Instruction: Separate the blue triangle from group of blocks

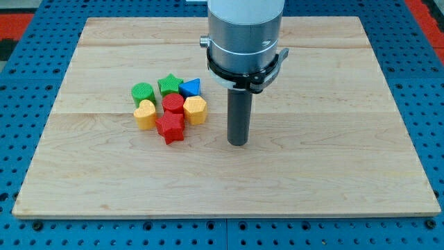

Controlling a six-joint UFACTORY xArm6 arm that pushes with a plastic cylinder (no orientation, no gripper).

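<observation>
The blue triangle (190, 87) sits at the upper right edge of a tight group of blocks left of the board's middle. It touches the green star (168, 85) on its left and the yellow hexagon (195, 109) below it. The group also holds a green cylinder (142, 92), a red block (173, 104), a yellow heart (145, 114) and a red star (170, 128). My tip (238, 142) rests on the board to the right of the group, below and right of the blue triangle, apart from all blocks.
The wooden board (312, 173) lies on a blue perforated table (21, 83). The arm's grey body (244, 35) hangs over the board's upper middle.
</observation>
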